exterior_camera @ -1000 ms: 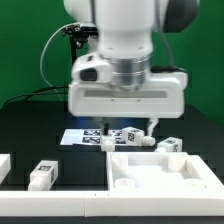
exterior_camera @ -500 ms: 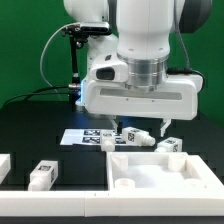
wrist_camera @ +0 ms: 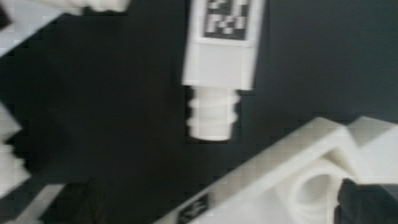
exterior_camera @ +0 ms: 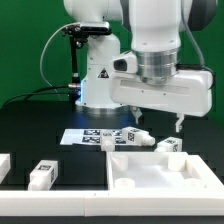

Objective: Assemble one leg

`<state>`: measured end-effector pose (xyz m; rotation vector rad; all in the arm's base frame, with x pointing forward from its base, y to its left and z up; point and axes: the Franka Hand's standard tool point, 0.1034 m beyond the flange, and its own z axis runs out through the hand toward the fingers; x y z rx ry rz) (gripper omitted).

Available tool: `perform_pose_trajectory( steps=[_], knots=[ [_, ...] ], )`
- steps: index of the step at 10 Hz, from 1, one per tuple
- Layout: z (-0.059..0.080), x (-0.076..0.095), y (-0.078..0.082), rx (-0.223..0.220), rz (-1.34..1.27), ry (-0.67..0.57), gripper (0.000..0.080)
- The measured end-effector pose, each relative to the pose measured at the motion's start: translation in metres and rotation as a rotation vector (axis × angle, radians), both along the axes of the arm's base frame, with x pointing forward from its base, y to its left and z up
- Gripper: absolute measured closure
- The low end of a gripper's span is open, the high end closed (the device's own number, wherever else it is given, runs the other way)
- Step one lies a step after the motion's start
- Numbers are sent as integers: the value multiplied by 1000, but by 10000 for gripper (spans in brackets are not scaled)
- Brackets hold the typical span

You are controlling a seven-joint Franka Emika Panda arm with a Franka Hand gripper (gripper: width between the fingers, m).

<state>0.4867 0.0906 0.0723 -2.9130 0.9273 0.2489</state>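
A white leg (exterior_camera: 138, 138) with tag marks lies on the black table at the marker board's end, behind the large white panel (exterior_camera: 160, 172). A second leg (exterior_camera: 170, 146) lies just to its right in the exterior view, and a third (exterior_camera: 42, 175) lies at the front left. My gripper (exterior_camera: 158, 118) hangs above the two back legs, open and empty, touching nothing. In the wrist view a leg (wrist_camera: 222, 50) with a tag and a ribbed peg end lies beyond my gripper (wrist_camera: 217, 206). The panel's corner (wrist_camera: 338, 150) sits beside it.
The marker board (exterior_camera: 92, 136) lies flat behind the panel. Another white part (exterior_camera: 4, 165) sits at the exterior view's left edge. The robot's base and a stand with cables stand at the back.
My gripper has moved steadily toward the exterior view's right, from above the marker board to above the two back legs. It stays open and empty. The parts have not moved.
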Motion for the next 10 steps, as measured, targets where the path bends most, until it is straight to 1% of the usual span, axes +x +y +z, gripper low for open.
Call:
perform_pose_trajectory(
  steps=[3, 4, 5, 6, 7, 8, 9, 10],
  knots=[
    [-2, -1, 0, 1, 11, 0, 150],
    [-12, -10, 7, -3, -34, -10, 150],
    [-27, -24, 17, -3, -38, -10, 150],
    [-40, -32, 26, -6, -33, -7, 150],
    [-49, -36, 33, -10, -30, -1, 150],
    [-57, -41, 39, -13, -23, 13, 150],
    [-60, -41, 43, -12, -16, 26, 150],
    [-59, -39, 42, -11, -13, 22, 150]
  ],
)
